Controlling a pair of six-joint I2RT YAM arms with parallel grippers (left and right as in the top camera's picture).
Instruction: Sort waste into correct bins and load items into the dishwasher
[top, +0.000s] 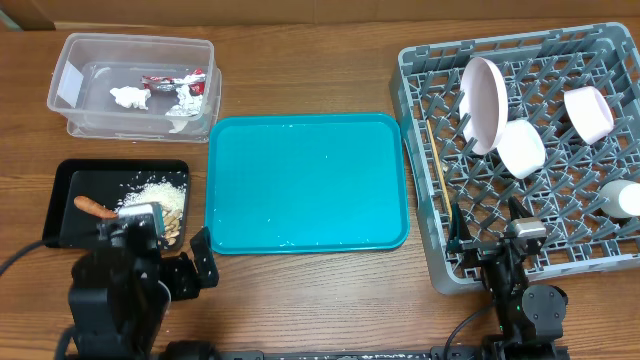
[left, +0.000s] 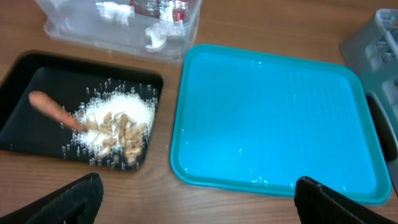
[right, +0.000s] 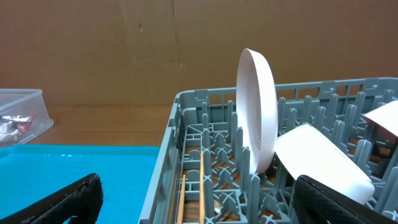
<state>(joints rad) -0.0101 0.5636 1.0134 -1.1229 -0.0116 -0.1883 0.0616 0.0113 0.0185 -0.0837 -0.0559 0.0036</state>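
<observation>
An unreadable white label (top: 68, 86) is seen on the clear plastic tub (top: 135, 125), far left, with the crinkled wrapper (top: 175, 80) and tissue (top: 128, 97) inside. Rice (top: 155, 192) and carrot (top: 95, 208) are seen in the black tray (top: 70, 180), and the plate (top: 483, 103) and bowls (top: 521, 148) in the grey lattice rack (top: 530, 45). The left claw (left: 199, 205) and right claw (right: 199, 199) are spread open, empty.

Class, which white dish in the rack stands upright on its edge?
The flat round plate, at the rack's left; the bowls beside it are deeper and tilted.

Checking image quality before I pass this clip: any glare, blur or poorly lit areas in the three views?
Overhead: evenly lit and mostly sharp, with the left claw blurred and small glints on the tray. Left wrist: slightly soft overall, its own fingers dark and blurred along the bottom edge. Right wrist: the plate is crisp and bright, and the foreground fingers are likewise dark blurs.
</observation>
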